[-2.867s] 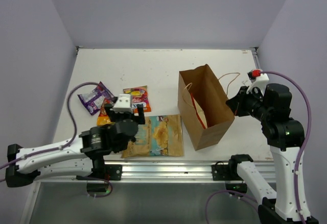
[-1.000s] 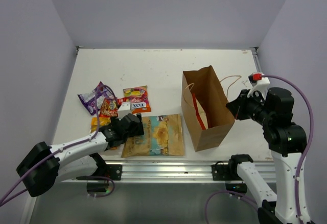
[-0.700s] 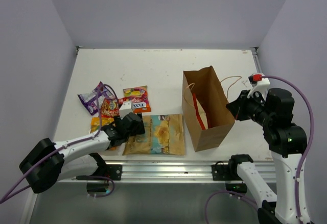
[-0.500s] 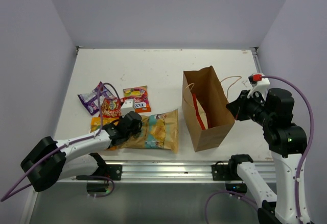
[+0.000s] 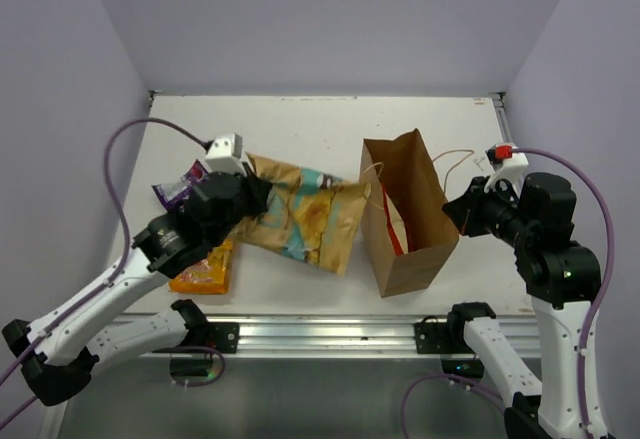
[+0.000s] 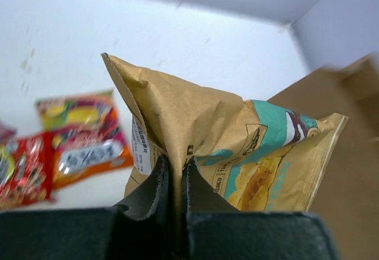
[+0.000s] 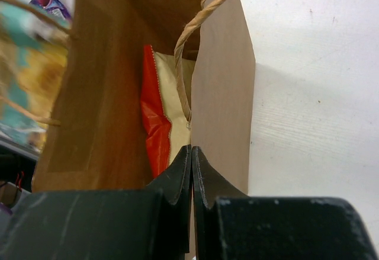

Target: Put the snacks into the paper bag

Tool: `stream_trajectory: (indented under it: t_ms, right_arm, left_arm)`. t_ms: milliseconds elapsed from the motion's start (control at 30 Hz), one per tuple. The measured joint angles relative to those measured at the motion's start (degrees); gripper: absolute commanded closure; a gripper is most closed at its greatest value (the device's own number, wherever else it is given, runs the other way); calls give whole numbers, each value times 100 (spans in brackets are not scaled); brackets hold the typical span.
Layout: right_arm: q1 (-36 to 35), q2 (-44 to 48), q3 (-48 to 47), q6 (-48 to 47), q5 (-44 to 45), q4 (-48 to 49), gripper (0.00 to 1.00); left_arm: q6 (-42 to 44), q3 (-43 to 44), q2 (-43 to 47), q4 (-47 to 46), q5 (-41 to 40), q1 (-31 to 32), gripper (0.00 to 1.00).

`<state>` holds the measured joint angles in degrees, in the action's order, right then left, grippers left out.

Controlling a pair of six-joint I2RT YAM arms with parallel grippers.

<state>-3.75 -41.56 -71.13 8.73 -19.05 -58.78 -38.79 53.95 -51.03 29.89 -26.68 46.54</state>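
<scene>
My left gripper point(image 5: 250, 194) point(image 6: 176, 164) is shut on the left end of the large tan-and-blue snack packet point(image 5: 305, 221) point(image 6: 237, 135). The packet hangs in the air just left of the paper bag point(image 5: 415, 229), its far end close to the bag's mouth. At the bag's right side, my right gripper point(image 5: 458, 209) point(image 7: 191, 150) is shut on the rim of the wall point(image 7: 222, 112). A red-and-cream packet point(image 7: 157, 124) stands inside the bag. An orange-yellow packet point(image 5: 203, 271) and a purple one point(image 5: 172, 191) lie on the table under the left arm.
The left wrist view shows other packets flat on the white table: a multicoloured one point(image 6: 74, 107), a red-orange one point(image 6: 89, 153) and a small red one point(image 6: 21, 174). A twine handle point(image 7: 201, 20) loops over the bag's mouth. A metal rail point(image 5: 330, 334) runs along the table's near edge.
The left gripper shut on the tan-and-blue packet, then lifted it off the table, up and right toward the bag. The right arm and the bag stayed still.
</scene>
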Motion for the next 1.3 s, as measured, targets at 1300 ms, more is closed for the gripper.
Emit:
stream_trajectory:
  t_ms: [1300]
  right_arm:
    - [0, 120, 11, -2, 2, -87, 100]
  left_arm:
    - [2651, 5595, -3930, -756, -319, 1888, 100]
